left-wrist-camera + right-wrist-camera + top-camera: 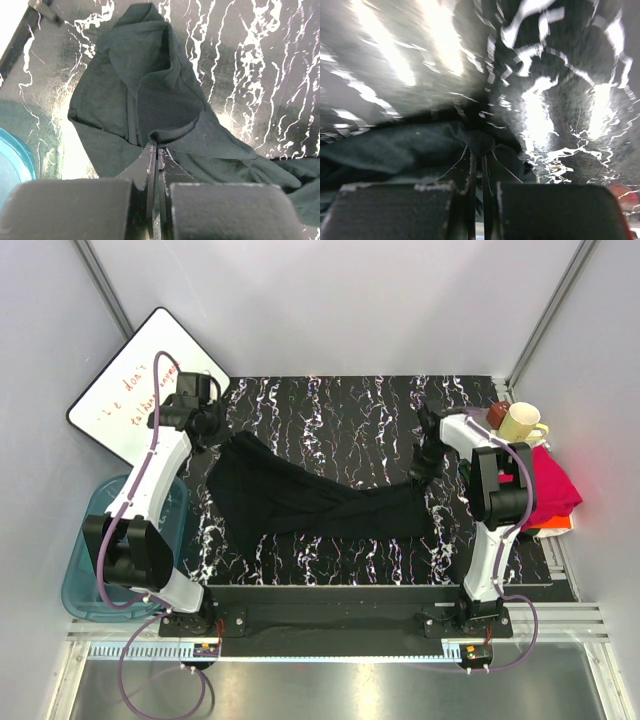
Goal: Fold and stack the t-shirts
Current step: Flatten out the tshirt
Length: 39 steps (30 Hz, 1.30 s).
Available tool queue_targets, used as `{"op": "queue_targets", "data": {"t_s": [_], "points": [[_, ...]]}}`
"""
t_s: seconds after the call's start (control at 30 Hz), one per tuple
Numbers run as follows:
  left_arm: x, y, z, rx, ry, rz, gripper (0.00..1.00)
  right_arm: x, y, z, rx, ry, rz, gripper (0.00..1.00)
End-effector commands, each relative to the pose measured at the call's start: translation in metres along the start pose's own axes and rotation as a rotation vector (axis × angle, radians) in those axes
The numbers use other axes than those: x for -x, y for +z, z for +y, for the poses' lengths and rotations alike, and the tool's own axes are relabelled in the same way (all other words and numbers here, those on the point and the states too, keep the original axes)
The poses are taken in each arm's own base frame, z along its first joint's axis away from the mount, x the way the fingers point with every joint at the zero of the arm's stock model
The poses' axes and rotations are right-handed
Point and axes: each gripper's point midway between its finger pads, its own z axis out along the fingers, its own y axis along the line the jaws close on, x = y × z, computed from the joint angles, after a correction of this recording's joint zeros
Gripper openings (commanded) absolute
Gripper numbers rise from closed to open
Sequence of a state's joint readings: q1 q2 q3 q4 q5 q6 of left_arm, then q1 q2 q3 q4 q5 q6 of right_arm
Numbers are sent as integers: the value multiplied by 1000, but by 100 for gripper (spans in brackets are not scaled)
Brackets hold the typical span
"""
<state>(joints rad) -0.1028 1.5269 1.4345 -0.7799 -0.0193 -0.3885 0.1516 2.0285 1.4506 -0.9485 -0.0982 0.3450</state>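
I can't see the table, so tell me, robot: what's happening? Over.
Left pincer shut on black t-shirt. Right pincer same. Shirt bunched, not folded. Pink t-shirt, cream mug far right, clear.

Bright even overhead light, glare on glossy table [435, 45], right wrist view motion-blurred

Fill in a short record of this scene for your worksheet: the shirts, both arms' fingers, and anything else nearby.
black t-shirt: stretched across the table, crumpled, unfolded
pink t-shirt: at the table's right edge, over an orange piece
left fingers: shut on the black t-shirt's left end
right fingers: shut on its right end
mug: just beyond the pink t-shirt
stack: started
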Motion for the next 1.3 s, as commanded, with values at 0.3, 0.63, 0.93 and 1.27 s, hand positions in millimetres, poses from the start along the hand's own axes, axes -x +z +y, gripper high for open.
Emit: {"op": "queue_targets", "data": {"t_s": [0.3,0.63,0.93,1.27], "points": [[69,-41,-29,-85,-10,-188,0,92,-200,54,213,-40,-603,0],[-11,-25,9,9,-6,-47,0,-3,-69,10,89,37,-171,14],[-28,-26,22,50,10,-20,0,11,-101,15,109,3,-269,100],[-24,-20,20,49,19,-9,0,-23,-88,38,249,-35,-125,90]]}}
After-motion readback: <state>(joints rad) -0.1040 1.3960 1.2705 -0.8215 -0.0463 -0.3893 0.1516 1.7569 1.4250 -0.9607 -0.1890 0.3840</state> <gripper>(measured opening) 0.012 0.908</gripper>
